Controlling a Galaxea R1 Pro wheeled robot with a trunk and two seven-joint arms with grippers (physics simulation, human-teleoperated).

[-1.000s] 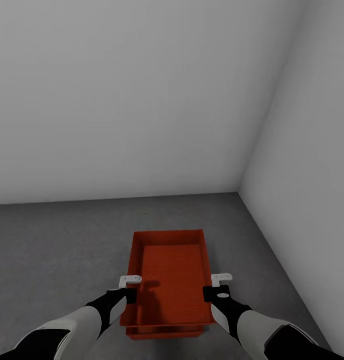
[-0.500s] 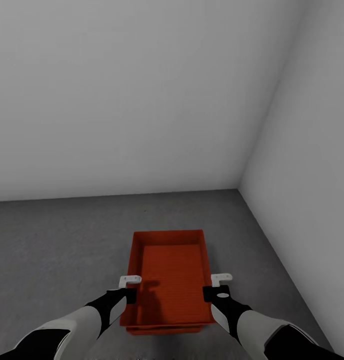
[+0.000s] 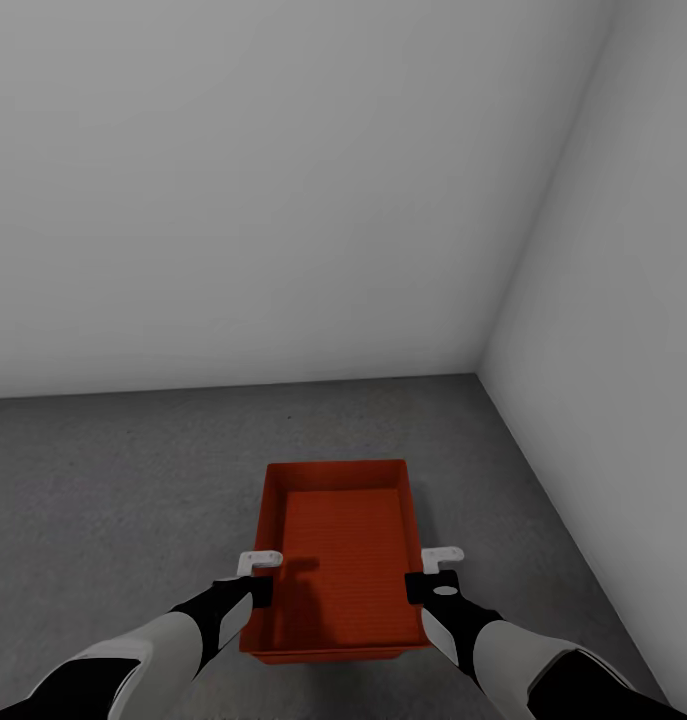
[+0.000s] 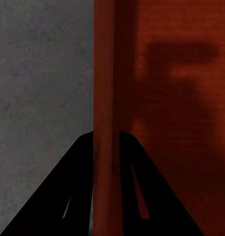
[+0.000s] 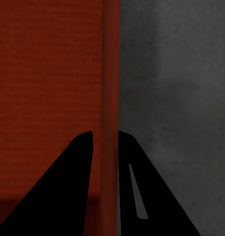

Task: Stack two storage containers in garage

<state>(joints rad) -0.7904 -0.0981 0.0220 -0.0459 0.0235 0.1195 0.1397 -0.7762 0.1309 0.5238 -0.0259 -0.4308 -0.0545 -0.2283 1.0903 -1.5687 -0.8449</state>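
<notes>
Above grey concrete floor [image 3: 113, 480] by white walls [image 3: 233, 180], both hands [image 3: 251, 575] [image 3: 435, 572] grip the container [image 3: 338, 540].

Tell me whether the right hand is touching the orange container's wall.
Touching. In the right wrist view the right hand straddles the orange container, its outer finger against the outer face of the side wall, a narrow gap visible at the inner finger.

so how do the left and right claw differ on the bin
The left claw clamps the bin's left long wall; the right claw clamps its right one. The left claw throws a dark shadow onto the bin's bottom; none like it shows by the right claw. Both straddle a wall, one finger inside, one outside, about level.
</notes>
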